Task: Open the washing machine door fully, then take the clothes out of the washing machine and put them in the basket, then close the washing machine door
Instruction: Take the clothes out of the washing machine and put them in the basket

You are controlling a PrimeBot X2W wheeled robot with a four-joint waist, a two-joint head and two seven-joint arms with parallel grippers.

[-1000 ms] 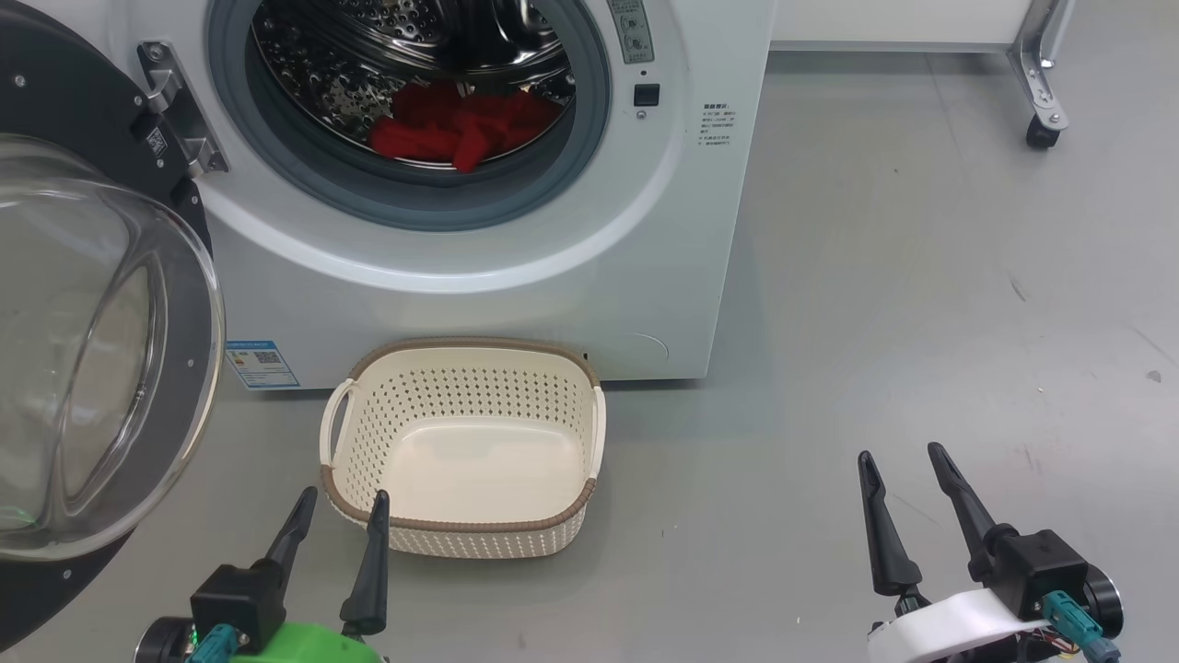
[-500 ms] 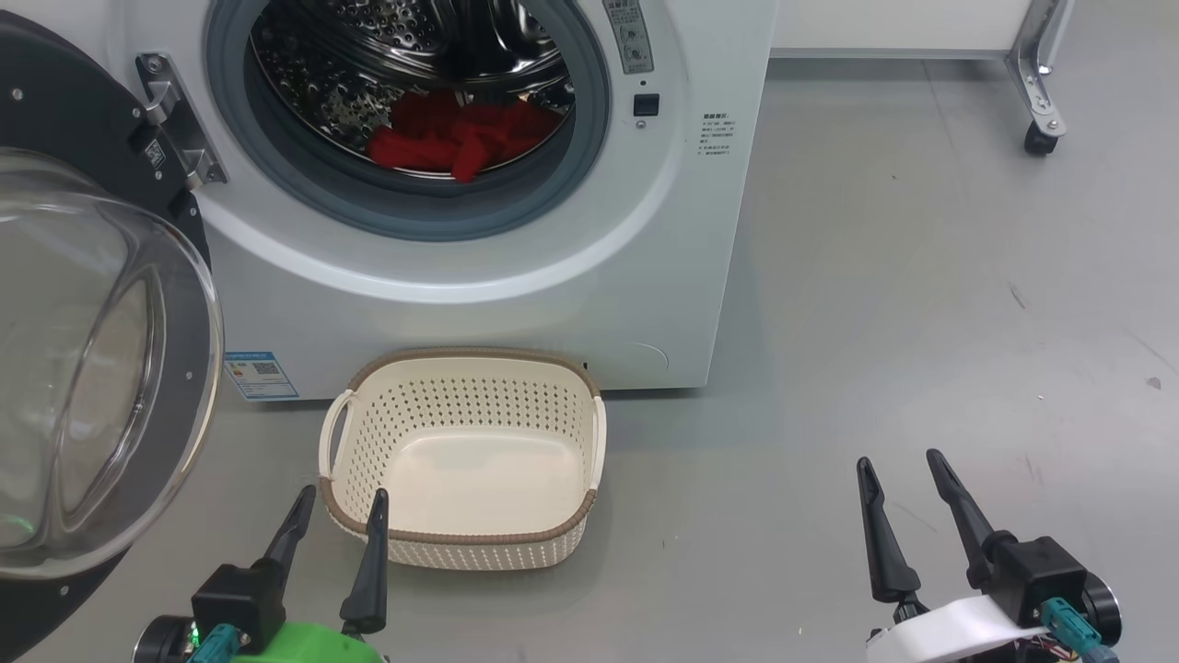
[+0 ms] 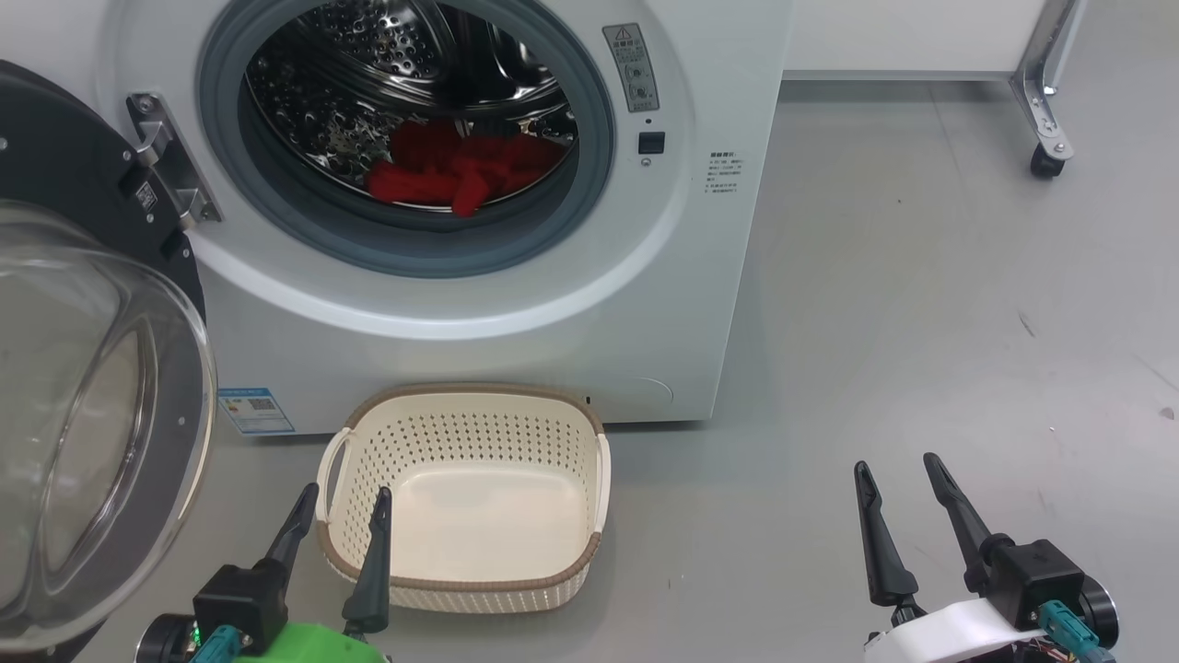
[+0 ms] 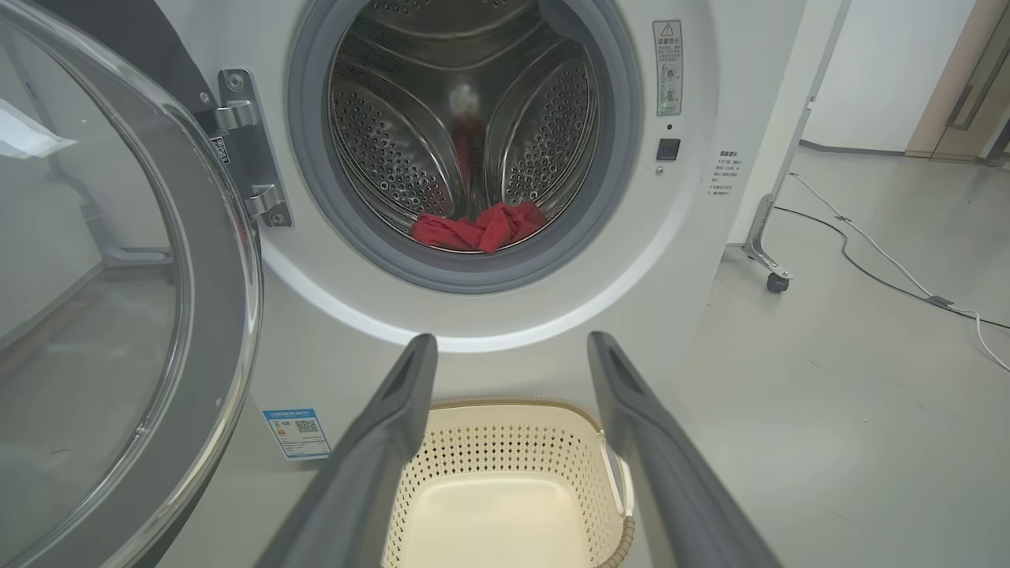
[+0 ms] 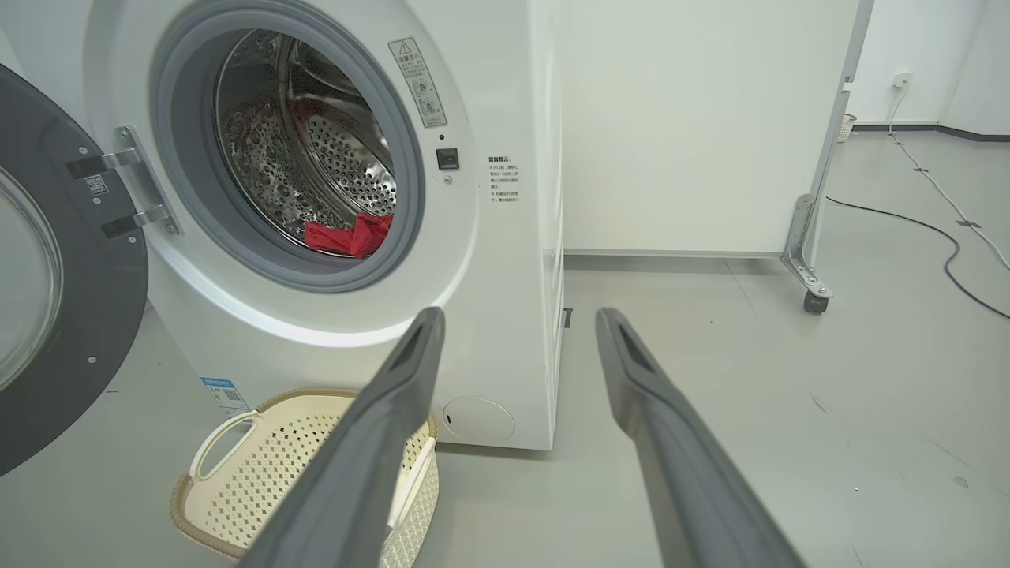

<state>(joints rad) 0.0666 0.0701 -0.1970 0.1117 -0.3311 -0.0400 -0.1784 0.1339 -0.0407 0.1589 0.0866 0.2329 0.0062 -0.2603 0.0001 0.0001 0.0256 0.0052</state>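
Observation:
The white washing machine (image 3: 516, 304) stands ahead with its round black door (image 3: 83, 387) swung open to the left, glass bowl facing out. Red clothes (image 3: 456, 170) lie bunched at the bottom of the steel drum, also seen as clothes (image 4: 477, 229) and clothes (image 5: 351, 235). The cream basket (image 3: 465, 575) sits empty on the floor in front of the washer. My left gripper (image 3: 343, 504) hangs open at the basket's near left corner. My right gripper (image 3: 895, 467) is open over bare floor to the right. Nothing is between either pair of fingers.
Grey floor (image 3: 921, 322) spreads to the right of the washer. A white panel on a metal leg with a caster (image 3: 1045, 161) stands at the back right. Cables (image 4: 884, 272) run across the floor beyond it. A blue label (image 3: 256, 410) marks the washer's lower left.
The whole head view has shifted, so the washer and basket sit lower in the picture; the camera moved. Both grippers stay open in the same places in the head view.

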